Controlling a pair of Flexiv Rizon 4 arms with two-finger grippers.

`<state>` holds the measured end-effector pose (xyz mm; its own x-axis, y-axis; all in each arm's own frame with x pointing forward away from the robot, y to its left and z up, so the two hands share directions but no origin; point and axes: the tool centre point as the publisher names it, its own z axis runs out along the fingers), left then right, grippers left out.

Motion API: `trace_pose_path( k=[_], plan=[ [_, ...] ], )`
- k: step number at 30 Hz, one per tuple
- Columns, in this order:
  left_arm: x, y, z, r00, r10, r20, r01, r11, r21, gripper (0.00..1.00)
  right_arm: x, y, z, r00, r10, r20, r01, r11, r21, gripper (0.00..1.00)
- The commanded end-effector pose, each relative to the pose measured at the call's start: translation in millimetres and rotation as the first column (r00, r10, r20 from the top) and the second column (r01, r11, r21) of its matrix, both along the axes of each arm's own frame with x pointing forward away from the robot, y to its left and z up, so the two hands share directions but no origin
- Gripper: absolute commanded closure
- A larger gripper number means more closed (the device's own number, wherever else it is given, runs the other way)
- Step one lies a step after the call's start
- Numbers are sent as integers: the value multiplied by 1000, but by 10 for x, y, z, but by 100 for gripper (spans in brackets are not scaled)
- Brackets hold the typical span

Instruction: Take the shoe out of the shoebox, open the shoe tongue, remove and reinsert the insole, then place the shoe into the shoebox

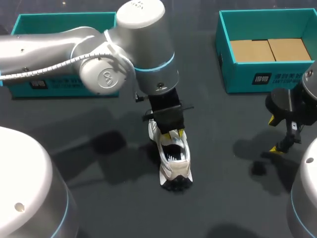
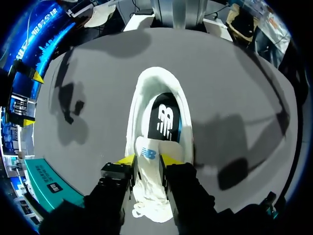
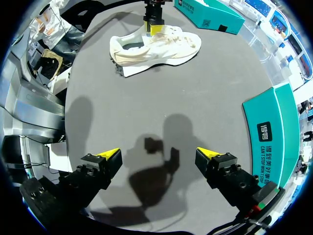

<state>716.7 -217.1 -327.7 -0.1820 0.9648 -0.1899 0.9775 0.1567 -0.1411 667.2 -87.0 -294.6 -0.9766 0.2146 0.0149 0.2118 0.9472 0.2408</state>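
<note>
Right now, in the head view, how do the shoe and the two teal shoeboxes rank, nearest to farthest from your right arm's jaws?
1. The shoebox with cardboard inside, on the right, just beyond them.
2. The shoe, mid-table.
3. The other shoebox, far left corner.

The left arm [image 1: 99, 54] hides the toe of the shoe [image 1: 174, 158] and part of one shoebox [image 1: 59, 20].

We see a dark grey, matte tabletop [image 1: 124, 208] under light that falls from above. It throws soft, blurred shadows [image 1: 106, 141] across the surface, one patch left of the middle and another toward the right.
</note>
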Motion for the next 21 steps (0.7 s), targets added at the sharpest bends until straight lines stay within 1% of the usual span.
trace_pose_path(
  k=[1,3,4,7,10,12,14,21],
  plan=[
    [-52,42,7,1000,0,6,0,1000,4,71,-16,-3,-3,1000,0,3,0,1000,-1,0],
    [-55,19,-96,1000,-2,-17,2,1000,12,72,-16,-3,-3,1000,0,3,0,1000,-1,0],
    [-61,4,-191,1000,-1,-24,2,1000,29,71,-16,-3,-3,1000,0,3,0,1000,-1,0],
    [-78,-6,-374,998,5,-59,-2,999,48,71,-16,-3,-3,1000,0,3,0,1000,-1,0],
    [-142,14,-445,997,6,-75,-2,999,51,71,-16,-3,-3,1000,0,3,0,1000,-1,0],
    [-195,37,-413,997,1,-74,2,999,43,70,-16,-3,-3,1000,0,3,0,1000,-1,0],
    [-236,65,-329,999,-2,-54,4,1000,29,69,-16,-3,-3,1000,0,3,0,1000,-1,0],
    [-392,144,81,1000,-7,26,7,1000,-15,66,-16,-3,-3,1000,0,3,0,1000,-1,0]
  ],
)
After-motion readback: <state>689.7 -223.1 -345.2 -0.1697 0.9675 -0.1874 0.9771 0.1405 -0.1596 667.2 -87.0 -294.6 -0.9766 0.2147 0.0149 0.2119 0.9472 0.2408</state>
